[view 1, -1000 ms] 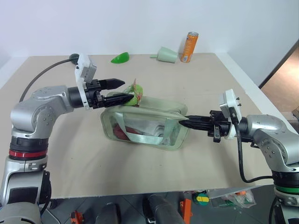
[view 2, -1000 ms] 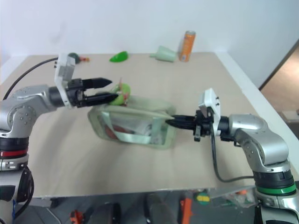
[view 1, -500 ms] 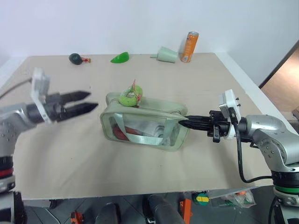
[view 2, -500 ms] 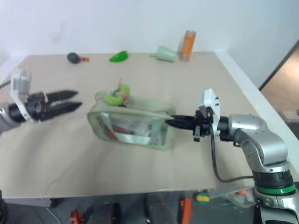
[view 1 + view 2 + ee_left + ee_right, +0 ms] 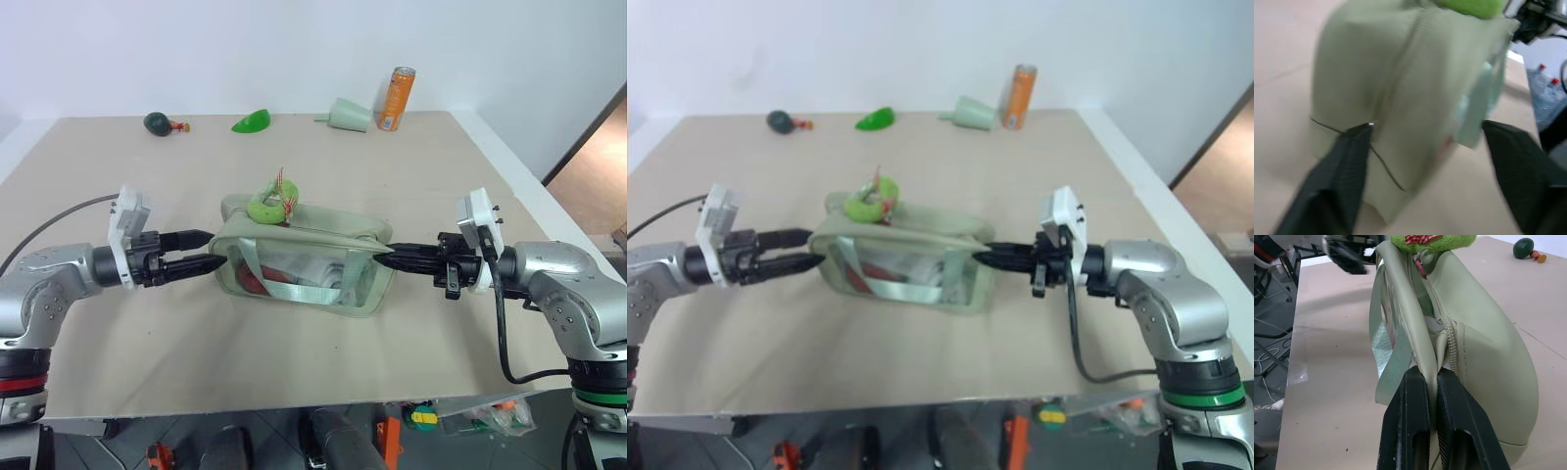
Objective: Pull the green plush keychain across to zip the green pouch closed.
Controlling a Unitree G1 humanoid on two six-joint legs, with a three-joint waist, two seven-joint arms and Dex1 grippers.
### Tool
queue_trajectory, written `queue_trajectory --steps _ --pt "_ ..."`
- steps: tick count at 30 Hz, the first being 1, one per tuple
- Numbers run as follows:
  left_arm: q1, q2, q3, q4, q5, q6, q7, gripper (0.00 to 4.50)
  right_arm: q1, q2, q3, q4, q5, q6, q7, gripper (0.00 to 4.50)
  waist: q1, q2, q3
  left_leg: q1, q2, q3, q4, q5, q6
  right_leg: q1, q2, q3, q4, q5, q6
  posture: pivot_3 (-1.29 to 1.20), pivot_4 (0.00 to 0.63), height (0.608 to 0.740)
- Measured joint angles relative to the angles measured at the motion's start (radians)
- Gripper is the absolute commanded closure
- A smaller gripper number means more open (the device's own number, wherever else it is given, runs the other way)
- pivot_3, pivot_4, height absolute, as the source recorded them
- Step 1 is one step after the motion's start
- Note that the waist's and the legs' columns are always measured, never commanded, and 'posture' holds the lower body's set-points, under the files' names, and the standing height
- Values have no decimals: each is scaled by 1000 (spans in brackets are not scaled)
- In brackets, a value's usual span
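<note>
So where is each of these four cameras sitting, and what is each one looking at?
Head pair: look down over the table at the green pouch, with both arms in view.
Left wrist: looks along the left gripper at the pouch's end, its fingers either side.
Right wrist: looks along the right gripper, pinching the pouch's other end.
Shared: pouch and green plush keychain.

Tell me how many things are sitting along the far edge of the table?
4: a dark green round object at the far left, a bright green leaf-shaped piece next to it, a pale green cone cup on its side, and an orange can standing at the right.
</note>
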Motion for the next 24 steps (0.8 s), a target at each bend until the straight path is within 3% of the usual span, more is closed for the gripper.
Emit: queue_trajectory --steps 7,13,14,17,24 --pt "-4 -13 0 0 -26 2 0 4449 12 0 -4 -10 7 3 -13 4500 0 0 0 0 0 0 0 0 0 0 0 0 0 0 0 0 150 740" --pt "-4 -17 -1 -6 -27 8 19 4449 21 7 -4 -11 -14 -37 -36 4500 0 0 0 0 0 0 0 0 0 0 0 0 0 0 0 0 150 740" --pt "-4 -17 -1 -7 -27 13 23 4500 22 22 -4 -7 -36 -65 -53 3756 0 0 0 0 0 0 0 0 0 0 0 0 0 0 0 0 150 740" --pt "-4 -17 1 -8 -26 14 40 4500 22 44 -3 25 -80 -90 -107 2673 1 0 0 0 -1 0 0 0 0 0 -1 0 0 0 0 0 150 740" --pt "-5 -17 -1 -13 -24 13 51 4500 24 28 -4 32 -31 -20 -77 286 1 0 0 0 -1 1 0 0 0 0 -2 1 0 0 0 0 150 740"
